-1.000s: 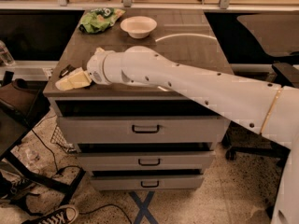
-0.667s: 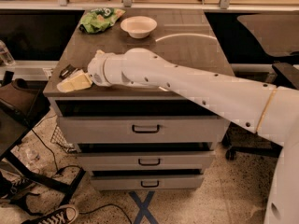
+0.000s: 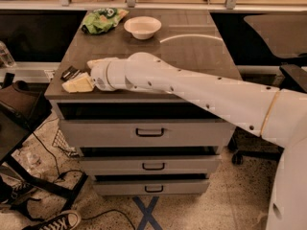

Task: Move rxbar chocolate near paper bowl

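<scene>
My pincer (image 3: 76, 75) is wide open around the chocolate bar (image 3: 70, 73) at the table's (image 3: 192, 56) near left corner.
My pincer lies low on the tabletop, and the dark bar lies flat between its two spread fingertips; I cannot tell whether it touches them. Well apart, near the far edge, stands the white paper bowl (image 3: 142, 27), with a green snack bag (image 3: 101, 20) just left of it.

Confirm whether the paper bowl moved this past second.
No; paper bowl stays beside the green snack bag. Gripper is at the cabinet top's front-left corner, by the rxbar chocolate.
</scene>
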Motion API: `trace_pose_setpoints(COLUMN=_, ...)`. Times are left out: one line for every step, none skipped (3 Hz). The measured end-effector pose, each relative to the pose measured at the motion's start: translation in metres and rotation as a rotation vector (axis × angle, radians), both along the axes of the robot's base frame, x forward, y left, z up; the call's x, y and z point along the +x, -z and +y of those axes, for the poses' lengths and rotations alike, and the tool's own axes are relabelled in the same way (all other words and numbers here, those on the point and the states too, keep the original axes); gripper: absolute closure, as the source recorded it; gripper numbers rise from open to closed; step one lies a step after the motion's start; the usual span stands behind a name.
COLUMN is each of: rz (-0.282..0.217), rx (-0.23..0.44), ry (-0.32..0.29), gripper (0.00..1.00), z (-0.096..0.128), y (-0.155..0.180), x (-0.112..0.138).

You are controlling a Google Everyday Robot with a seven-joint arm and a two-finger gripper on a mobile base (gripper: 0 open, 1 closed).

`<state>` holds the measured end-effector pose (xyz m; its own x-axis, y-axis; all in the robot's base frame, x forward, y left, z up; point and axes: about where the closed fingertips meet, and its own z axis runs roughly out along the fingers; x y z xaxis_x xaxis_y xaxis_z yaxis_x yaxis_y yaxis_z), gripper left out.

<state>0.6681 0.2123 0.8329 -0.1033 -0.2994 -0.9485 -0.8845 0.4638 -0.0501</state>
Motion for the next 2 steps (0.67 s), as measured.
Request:
trace_pose_setpoints(rz=0.001, rx=0.0, ry=-0.003, gripper=0.61, z=0.0017, y=0.0003, x=-0.0008)
trace_pose_setpoints(rz=0.001, rx=0.0, ry=-0.006, gripper=0.86, z=0.0034, y=0.0006, x=-0.0016)
